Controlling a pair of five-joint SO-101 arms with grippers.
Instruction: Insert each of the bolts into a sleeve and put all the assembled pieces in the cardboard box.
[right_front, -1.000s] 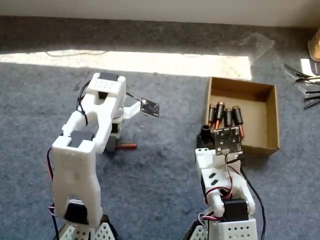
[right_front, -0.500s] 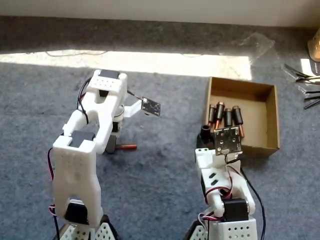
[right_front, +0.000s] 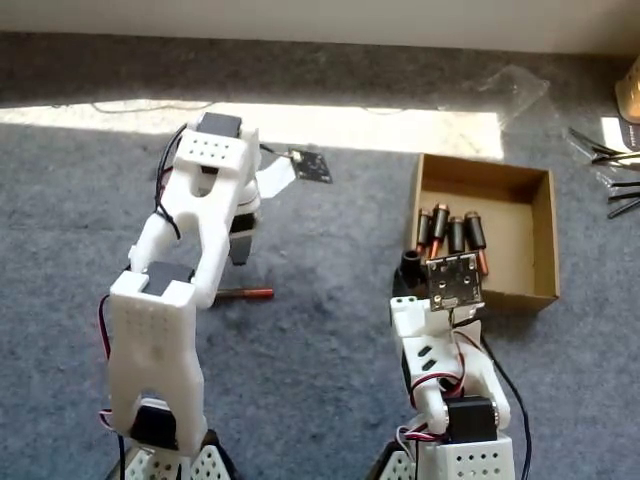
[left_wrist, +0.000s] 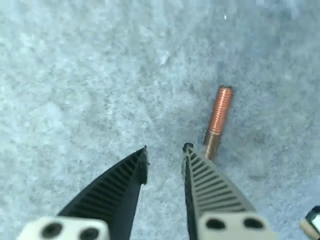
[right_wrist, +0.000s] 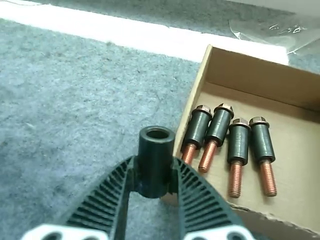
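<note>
Left gripper (left_wrist: 166, 149): jaws apart, nothing between them, over grey carpet (left_wrist: 75, 75). Bolt (left_wrist: 218, 120) lies flat on carpet, unheld, one end just beside a fingertip. Right gripper (right_wrist: 153, 167): clamped on black sleeve (right_wrist: 156, 150); sleeve upright, bore facing up, just outside box wall. Cardboard box (right_wrist: 260, 75): four assembled pieces (right_wrist: 239, 142) lie inside, side by side.
</note>
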